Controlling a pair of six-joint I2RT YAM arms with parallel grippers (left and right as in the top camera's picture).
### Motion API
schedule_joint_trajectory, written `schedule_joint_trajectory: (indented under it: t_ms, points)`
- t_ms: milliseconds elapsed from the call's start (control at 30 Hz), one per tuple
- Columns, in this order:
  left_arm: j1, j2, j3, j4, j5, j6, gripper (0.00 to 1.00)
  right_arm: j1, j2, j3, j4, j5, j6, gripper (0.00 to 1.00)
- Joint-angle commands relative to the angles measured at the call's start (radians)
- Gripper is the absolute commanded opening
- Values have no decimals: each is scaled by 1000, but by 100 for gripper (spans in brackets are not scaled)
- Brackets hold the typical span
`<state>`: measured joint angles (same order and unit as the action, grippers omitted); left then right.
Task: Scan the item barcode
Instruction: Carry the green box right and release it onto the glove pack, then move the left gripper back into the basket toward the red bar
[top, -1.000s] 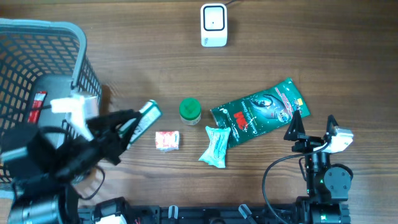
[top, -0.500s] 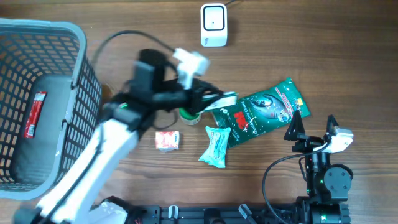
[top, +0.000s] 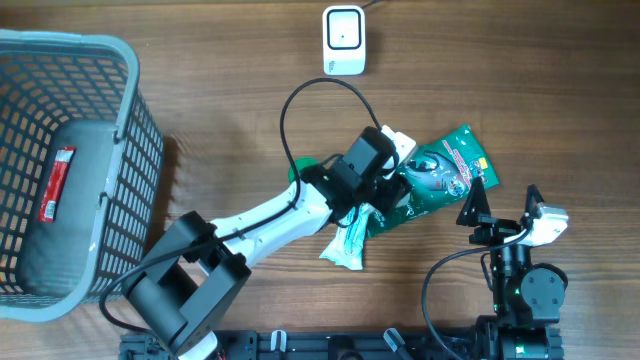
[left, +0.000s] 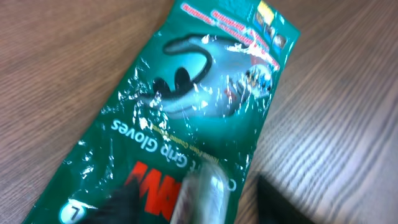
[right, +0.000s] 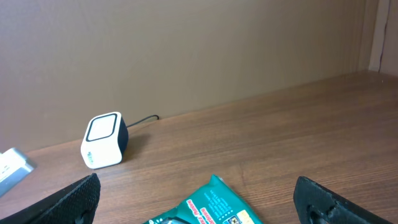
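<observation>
Left gripper (left: 203, 205) half-open — tube (left: 205, 185) between jaws

Glove pkt (top: 450, 170) green, red logo; scanner (top: 343, 40) white; basket (top: 133, 90) grey.

From above, left claw (left: 199, 203) tucked out of sight under its own arm (top: 290, 210), and the near half of the glove pack (top: 450, 165) too. Up close, fuzzy dark fingers (left: 283, 202) and a smeary silver thing (left: 204, 190) (no telling what), with the pack cut off at the bottom edge. Tiny print there too small to read. Basket (top: 130, 70) cut off at the left. Right claw (right: 196, 182) cut off at the bottom corners.
</observation>
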<state>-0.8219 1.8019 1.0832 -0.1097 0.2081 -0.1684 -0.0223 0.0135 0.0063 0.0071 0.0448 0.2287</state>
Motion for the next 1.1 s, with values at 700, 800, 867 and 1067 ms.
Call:
schedule_joint_trajectory:
  t_ms: [700,800,867,1067]
  points:
    - [175,-829,5,-77,-898,58,100,4,-6,-1,3,-8,-16,100]
    - [282,-876,5,-46,-898,56,100,5,-6,-1,3,-8,-16,100]
    - [343,-889,5,-43,-898,56,100,5,-6,-1,3,-8,-16,100]
    - [463,-879,5,-75,-898,56,100,5,-6,-1,3,-8,-17,100]
